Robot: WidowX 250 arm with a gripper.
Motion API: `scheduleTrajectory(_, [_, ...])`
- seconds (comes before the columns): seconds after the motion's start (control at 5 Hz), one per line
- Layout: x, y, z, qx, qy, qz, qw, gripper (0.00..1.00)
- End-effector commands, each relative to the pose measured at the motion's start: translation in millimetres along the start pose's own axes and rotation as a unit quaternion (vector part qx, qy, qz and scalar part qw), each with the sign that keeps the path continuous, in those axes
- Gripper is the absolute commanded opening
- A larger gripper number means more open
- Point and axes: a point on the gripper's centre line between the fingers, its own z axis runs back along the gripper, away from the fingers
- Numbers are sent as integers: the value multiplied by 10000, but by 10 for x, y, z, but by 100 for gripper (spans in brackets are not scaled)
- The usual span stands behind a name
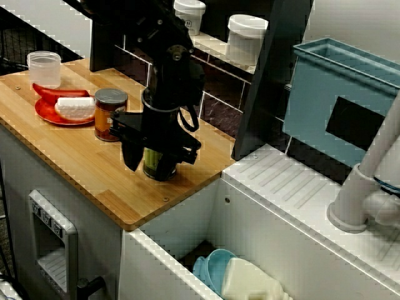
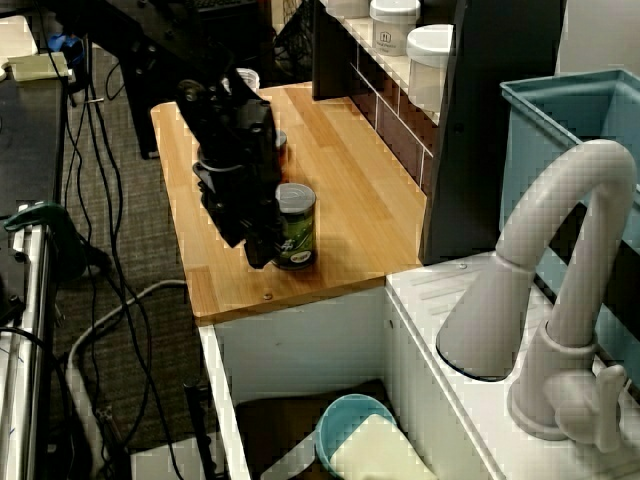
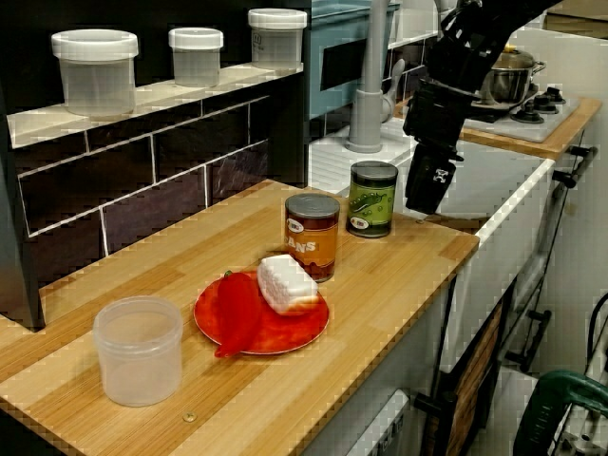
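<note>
My black gripper (image 1: 159,161) (image 2: 252,245) (image 3: 423,195) hangs low over the wooden counter (image 1: 75,162), right beside a green-labelled can (image 1: 159,170) (image 2: 296,228) (image 3: 371,198). The can stands upright near the counter's sink end. In the view from the counter's far end a small gap shows between the fingers and the can, so the gripper sits on the can's front-edge side and does not touch it. The fingers look spread and nothing is between them. An orange-labelled can (image 1: 110,114) (image 3: 312,236) stands just beyond the green one.
A red plate (image 1: 47,112) (image 3: 304,328) carries a red pepper and a white block. A clear plastic cup (image 1: 45,69) (image 3: 139,350) stands near it. The sink (image 2: 300,400) holds a blue bowl (image 2: 345,425). Faucet (image 2: 560,300), blue rack (image 1: 337,100) and shelf jars (image 3: 95,71) surround the counter.
</note>
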Motion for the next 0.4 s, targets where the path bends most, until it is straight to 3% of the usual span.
scheduleTrajectory(0.0, [173, -98, -4, -70, -241, 140, 9996, 0])
scheduleTrajectory(0.2, [263, -85, -110, -17, -292, 253, 9993, 0])
